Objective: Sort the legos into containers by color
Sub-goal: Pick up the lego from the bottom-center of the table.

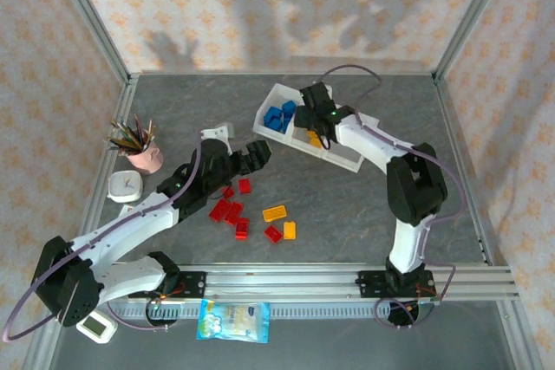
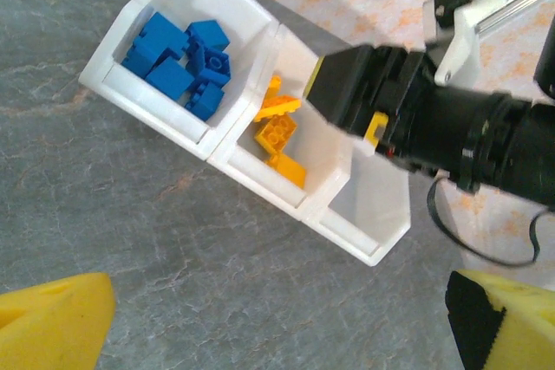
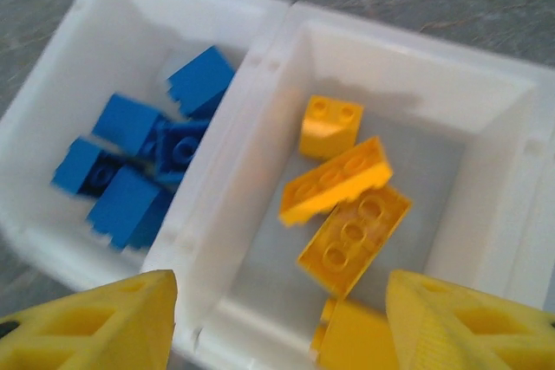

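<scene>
The containers are one white three-compartment tray (image 1: 345,160) at the back centre. Its left compartment holds blue legos (image 1: 279,117) (image 2: 180,62) (image 3: 143,162). The middle one holds yellow legos (image 2: 279,140) (image 3: 347,205). The right compartment (image 2: 368,205) is bare. My right gripper (image 1: 316,126) (image 3: 282,322) hangs open over the middle compartment, with a blurred yellow brick (image 3: 355,340) loose just below its fingers. My left gripper (image 1: 260,152) (image 2: 277,327) is open over bare table, short of the tray. Red legos (image 1: 227,210) and two orange legos (image 1: 274,212) lie on the table.
A pink cup of pencils (image 1: 143,155) and a small white clock (image 1: 126,185) stand at the left. A snack packet (image 1: 232,320) lies on the front rail beside a white device (image 1: 95,327). A small white object (image 1: 217,133) sits behind the left arm.
</scene>
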`<state>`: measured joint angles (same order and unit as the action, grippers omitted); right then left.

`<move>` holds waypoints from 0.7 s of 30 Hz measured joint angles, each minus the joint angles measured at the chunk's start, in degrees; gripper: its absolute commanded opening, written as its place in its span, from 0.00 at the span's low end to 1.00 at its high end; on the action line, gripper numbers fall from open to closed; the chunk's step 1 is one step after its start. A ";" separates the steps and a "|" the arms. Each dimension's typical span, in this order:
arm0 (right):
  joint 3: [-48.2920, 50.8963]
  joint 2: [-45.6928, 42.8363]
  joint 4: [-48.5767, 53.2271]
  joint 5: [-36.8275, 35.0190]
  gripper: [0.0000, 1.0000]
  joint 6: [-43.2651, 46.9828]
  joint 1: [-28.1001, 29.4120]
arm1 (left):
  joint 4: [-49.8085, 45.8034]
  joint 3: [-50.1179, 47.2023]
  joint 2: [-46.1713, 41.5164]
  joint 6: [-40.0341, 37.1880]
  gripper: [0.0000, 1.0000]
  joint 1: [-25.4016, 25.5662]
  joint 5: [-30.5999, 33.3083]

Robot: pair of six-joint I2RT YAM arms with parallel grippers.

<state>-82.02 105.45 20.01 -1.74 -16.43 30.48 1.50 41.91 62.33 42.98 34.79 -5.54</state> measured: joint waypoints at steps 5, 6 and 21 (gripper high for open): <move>5.75 -5.79 -0.24 1.22 0.70 -0.28 4.15 | -2.29 -1.11 -5.11 -0.92 0.99 0.00 0.68; 6.78 -6.75 -0.31 1.60 0.71 -0.42 4.92 | -2.84 -1.64 -6.27 -1.05 0.99 0.00 1.07; 20.76 -14.84 0.20 3.32 0.80 -1.51 21.97 | -14.19 -8.02 -20.65 0.92 0.99 -0.02 5.29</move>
<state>-61.25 90.61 20.21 1.58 -17.93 52.45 -12.69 33.89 41.67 43.90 34.76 -0.25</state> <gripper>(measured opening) 0.794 0.992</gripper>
